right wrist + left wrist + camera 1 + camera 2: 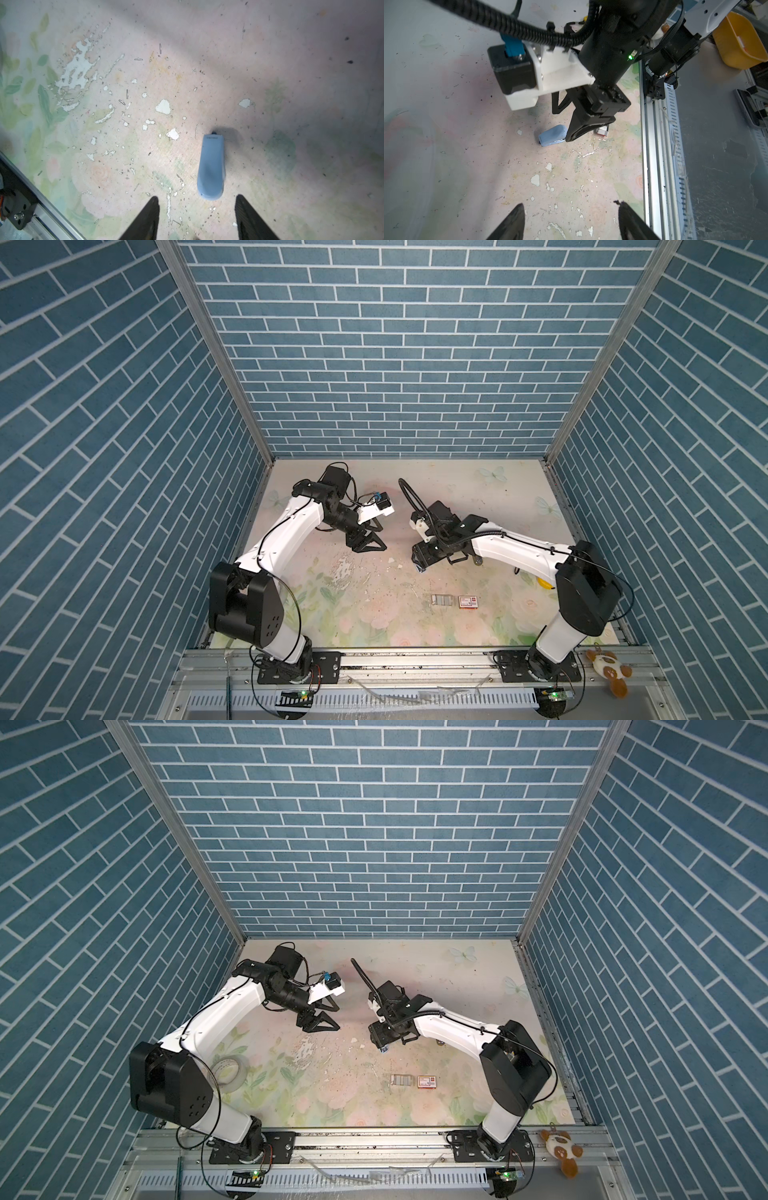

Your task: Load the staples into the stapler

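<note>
Staples (pixel 441 600) lie untouched on the worktop (pixel 374 622) beside a box (pixel 467 601), apart from the closed stapler (pixel 212 168), which lies free just ahead of the released right hand (pixel 197 198), left hand (pixel 569 204) likewise released and empty; judged step: securing the stapler, next needing a square grip.

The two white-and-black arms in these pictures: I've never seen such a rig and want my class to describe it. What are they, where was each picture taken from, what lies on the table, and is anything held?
They are two robot arms, each ending in a two-fingered gripper. Two pictures look down from overhead, nearly alike; the other two come from cameras on the arms' wrists. On the flowered table lie a pale blue stapler, a small tray of staples and, beside it, a red-and-white box. The left gripper and right gripper are both open and hold nothing; the right one hangs close to the stapler.
</note>
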Robot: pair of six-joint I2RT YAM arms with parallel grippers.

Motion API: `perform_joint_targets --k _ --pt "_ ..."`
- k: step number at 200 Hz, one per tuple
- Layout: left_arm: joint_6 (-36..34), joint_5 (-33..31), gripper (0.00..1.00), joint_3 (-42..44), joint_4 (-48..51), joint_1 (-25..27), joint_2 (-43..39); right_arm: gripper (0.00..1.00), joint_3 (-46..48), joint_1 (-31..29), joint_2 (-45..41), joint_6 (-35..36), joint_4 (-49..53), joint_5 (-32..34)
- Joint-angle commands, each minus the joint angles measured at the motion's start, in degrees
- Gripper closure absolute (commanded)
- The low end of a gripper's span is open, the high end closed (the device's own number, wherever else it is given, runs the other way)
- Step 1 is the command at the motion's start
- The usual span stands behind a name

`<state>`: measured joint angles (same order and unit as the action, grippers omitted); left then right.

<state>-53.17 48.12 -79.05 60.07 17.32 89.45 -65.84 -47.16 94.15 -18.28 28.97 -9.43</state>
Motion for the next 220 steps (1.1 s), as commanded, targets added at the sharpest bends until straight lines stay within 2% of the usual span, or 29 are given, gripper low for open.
perform_joint_targets --k 1,20,44,74,104,129,166,220 --pt "-3.7 -2.7 0.28 -3.6 3.3 1.8 3.6 0.44 5.6 3.7 -5.7 -4.1 -4.0 -1.8" --pt "-5.0 -4.0 0.27 -6.8 4.3 4.3 7.1 0.46 12.3 7.2 -12.0 -7.8 -10.0 -2.9" --pt "-8.2 -8.9 0.28 -10.6 5.7 10.0 11.7 0.50 19.0 10.5 -19.3 -11.1 -14.3 -3.8" --pt "-13.1 -13.8 0.29 -14.1 7.3 15.7 17.3 0.53 25.1 12.7 -26.0 -13.8 -16.0 -3.8" --pt "-17.7 -16.0 0.29 -18.5 9.7 19.4 23.6 0.54 31.0 13.8 -31.9 -16.7 -17.8 -3.0" --pt "-20.8 -18.4 0.29 -21.3 10.1 21.6 27.8 0.54 34.5 14.1 -36.2 -18.6 -18.4 -1.8" --pt "-23.6 -21.4 0.29 -21.3 4.8 22.9 30.4 0.54 37.1 14.4 -40.0 -19.6 -17.0 -0.6" --pt "-26.8 -23.9 0.29 -21.5 1.7 24.5 33.6 0.54 38.9 14.7 -41.1 -20.2 -17.0 -0.2"
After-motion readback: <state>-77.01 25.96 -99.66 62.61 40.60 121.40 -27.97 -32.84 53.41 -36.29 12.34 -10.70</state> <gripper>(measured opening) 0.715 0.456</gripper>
